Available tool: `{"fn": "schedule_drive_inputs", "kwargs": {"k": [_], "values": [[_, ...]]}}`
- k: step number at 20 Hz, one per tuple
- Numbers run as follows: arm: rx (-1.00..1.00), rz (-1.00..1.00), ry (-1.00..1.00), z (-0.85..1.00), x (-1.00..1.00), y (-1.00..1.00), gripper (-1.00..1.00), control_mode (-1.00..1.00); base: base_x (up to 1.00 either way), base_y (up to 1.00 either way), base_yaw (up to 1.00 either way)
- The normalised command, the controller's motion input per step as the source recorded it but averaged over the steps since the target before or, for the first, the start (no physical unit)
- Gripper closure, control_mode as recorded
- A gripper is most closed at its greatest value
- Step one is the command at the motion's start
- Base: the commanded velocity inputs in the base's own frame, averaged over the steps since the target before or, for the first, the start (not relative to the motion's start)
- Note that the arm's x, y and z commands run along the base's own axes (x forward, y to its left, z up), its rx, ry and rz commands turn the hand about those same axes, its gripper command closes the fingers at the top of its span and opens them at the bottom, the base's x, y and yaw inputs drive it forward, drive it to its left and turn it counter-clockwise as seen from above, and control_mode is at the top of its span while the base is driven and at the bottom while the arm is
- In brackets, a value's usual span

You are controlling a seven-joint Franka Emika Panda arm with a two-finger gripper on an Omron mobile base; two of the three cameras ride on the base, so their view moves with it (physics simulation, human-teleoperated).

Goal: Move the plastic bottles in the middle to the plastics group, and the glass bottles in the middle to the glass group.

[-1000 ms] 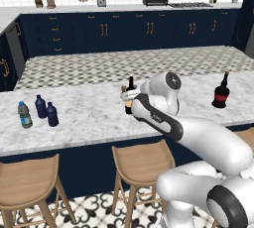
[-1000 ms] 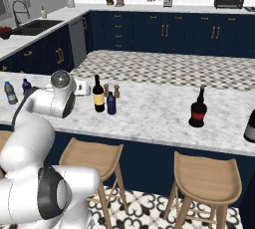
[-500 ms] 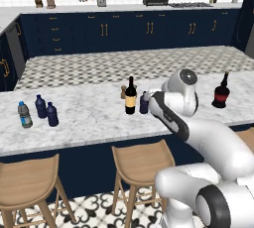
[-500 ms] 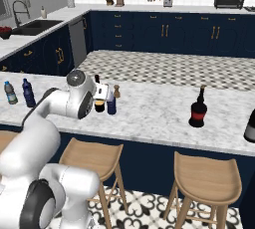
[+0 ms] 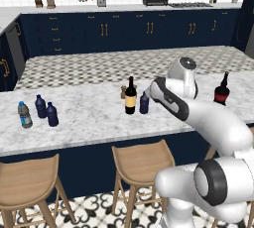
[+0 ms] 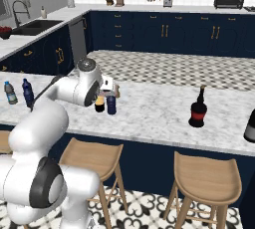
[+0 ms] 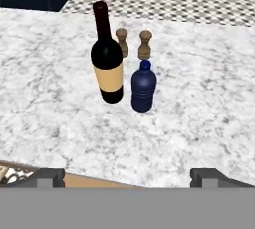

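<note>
The tall dark wine bottle (image 7: pixel 107 63) with its tan label stands mid-counter, and one stubby navy plastic bottle (image 7: pixel 143 86) sits just right of it, nearly touching. Both also appear from the base: wine bottle (image 5: pixel 130 95), navy bottle (image 5: pixel 144 103). My gripper (image 7: pixel 127 175) hovers over the counter's near edge facing them, open and holding nothing, with fingertips (image 7: pixel 50 175) far apart. Far left is the plastics group: a clear water bottle (image 5: pixel 23 115) and two navy bottles (image 5: pixel 40 106) (image 5: pixel 52 114). The squat red-labelled bottle (image 5: pixel 222 89) stands at the right.
Two small brown shakers (image 7: pixel 122 42) (image 7: pixel 145 44) stand right behind the middle bottles. Another dark bottle (image 6: pixel 250 126) sits at the counter's far right end. Wooden stools (image 5: pixel 140 160) line the near side below the marble counter (image 5: pixel 89 123).
My arm has swung from over the middle bottles to their right, so the wine bottle and navy bottle now show uncovered. No bottle has moved.
</note>
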Motion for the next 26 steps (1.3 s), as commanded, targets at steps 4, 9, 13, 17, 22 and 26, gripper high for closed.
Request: {"fn": "schedule_drive_inputs", "kwargs": {"k": [4, 9, 13, 17, 22, 26], "values": [[0.00, 0.30, 0.00, -0.14, 0.50, -0.01, -1.00, -1.00, 0.00, 0.00, 0.00], [0.00, 0.36, 0.00, -0.27, 0.44, -0.09, -1.00, -1.00, 0.00, 0.00, 0.00], [0.05, 0.32, -0.02, -0.25, 0.23, -0.19, -1.00, -1.00, 0.00, 0.00, 0.00], [0.11, 0.21, -0.07, 0.00, 0.04, -0.20, -1.00, -1.00, 0.00, 0.00, 0.00], [0.15, 0.14, -0.06, 0.00, 0.22, -0.12, -1.00, -1.00, 0.00, 0.00, 0.00], [0.02, 0.18, 0.00, -0.45, 0.27, 0.00, -1.00, -1.00, 0.00, 0.00, 0.00]]}}
